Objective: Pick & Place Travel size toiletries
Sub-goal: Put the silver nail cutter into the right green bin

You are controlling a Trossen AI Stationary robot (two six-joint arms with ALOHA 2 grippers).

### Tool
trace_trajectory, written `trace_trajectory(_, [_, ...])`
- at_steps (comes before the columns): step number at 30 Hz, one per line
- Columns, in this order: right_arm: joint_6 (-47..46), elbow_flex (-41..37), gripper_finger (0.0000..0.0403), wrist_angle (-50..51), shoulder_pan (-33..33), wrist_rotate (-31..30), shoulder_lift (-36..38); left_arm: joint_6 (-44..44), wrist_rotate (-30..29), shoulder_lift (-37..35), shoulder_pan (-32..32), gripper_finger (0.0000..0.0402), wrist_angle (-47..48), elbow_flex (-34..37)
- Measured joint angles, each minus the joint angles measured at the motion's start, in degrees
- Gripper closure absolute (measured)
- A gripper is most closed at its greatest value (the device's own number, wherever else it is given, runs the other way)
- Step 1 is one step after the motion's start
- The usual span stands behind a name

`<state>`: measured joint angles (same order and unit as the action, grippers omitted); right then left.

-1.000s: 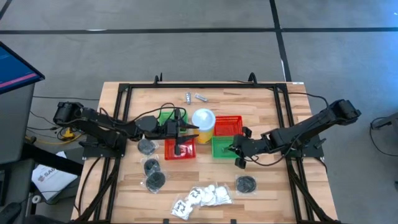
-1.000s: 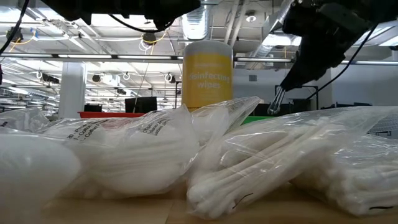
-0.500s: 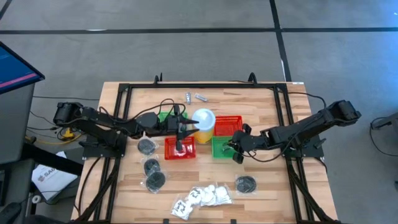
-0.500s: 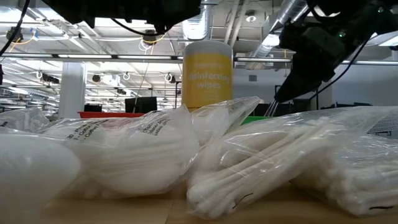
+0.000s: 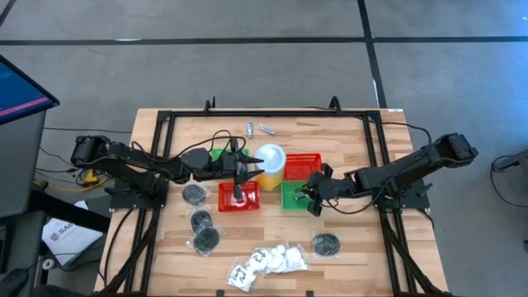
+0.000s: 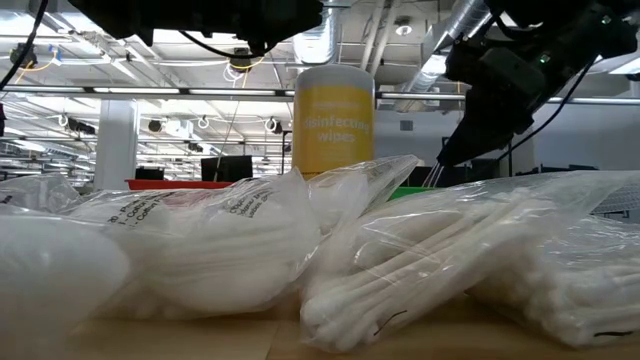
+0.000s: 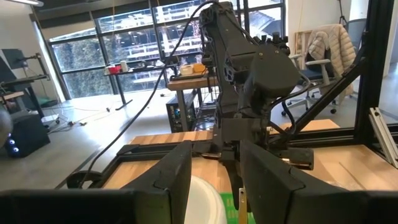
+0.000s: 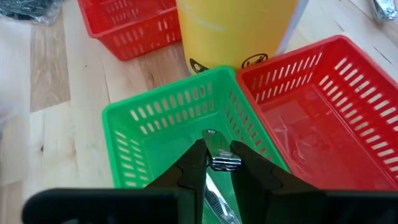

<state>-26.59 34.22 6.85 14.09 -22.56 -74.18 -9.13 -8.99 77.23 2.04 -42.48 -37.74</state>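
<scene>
Right, nearest the front edge of the counter (image 5: 355, 140) lies the heap of white packets (image 6: 400, 270): crinkly clear film, printed, stuffed with soft white pads and thin white sticks. Just behind them sit the dark round pieces in clear bags, one (image 5: 327, 245) on the right, three (image 5: 200, 221) in a loose column on the left.

Then the baskets, all hard plastic mesh with slotted walls. The right gripper (image 8: 217, 144) has shifted since a second ago: it was already over the green basket (image 8: 155, 112), and now it hangs lower, in the basket's inside. Its fingers (image 8: 194, 163) are opening around a thin silvery piece (image 8: 219, 160), shiny metal, down by the green mesh floor. A red basket (image 8: 323, 74) touches the green one on its far side.

The left gripper (image 7: 216, 149) has edged a touch towards the cup too. It hovers over the other red basket (image 5: 228, 200), fingers (image 7: 180, 168) apart, nothing between them.

In the middle stands the yellow cup (image 6: 333, 120), a smooth cylinder with a white lid. A second green basket (image 5: 219, 152) peeks out behind the left arm.

Farthest back, near the rear rail, lie two small metal bits (image 5: 257, 129), side by side on bare wood.
</scene>
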Motion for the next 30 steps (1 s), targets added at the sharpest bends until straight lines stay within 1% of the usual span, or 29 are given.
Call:
trace_trajectory(4, [0.0,0.0,0.0325,-0.4,0.0,0.0,-2.2,0.0,0.0,0.0,0.0,0.0275,0.0,0.0])
trace_trajectory(9, [1.2,0.0,0.0282,-3.2,0.0,0.0,-4.5,0.0,-2.3,0.0,0.0,0.0275,0.0,0.0])
trace_trajectory(13, [1.7,0.0,0.0247,-3.2,0.0,-0.3,-4.9,0.0,-4.4,-0.1,0.0,0.0275,0.2,0.0])
trace_trajectory(17, [1.7,0.0,0.0224,-3.2,0.0,-0.4,-4.0,-0.1,-6.2,-0.8,-0.5,0.0275,1.0,0.0])
trace_trajectory(19, [1.7,0.0,0.0218,-3.1,0.0,-0.4,-3.3,-0.1,-6.2,-1.6,-1.3,0.0275,1.6,0.0])
trace_trajectory(22, [1.7,0.0,0.0213,-3.0,0.0,-0.4,-2.4,0.1,-6.5,-3.2,-3.3,0.0275,6.2,0.0])
trace_trajectory(30, [4.7,0.3,0.0225,-2.9,-0.1,-0.4,-1.4,6.1,-6.6,-8.1,-8.8,0.0275,19.5,0.0])
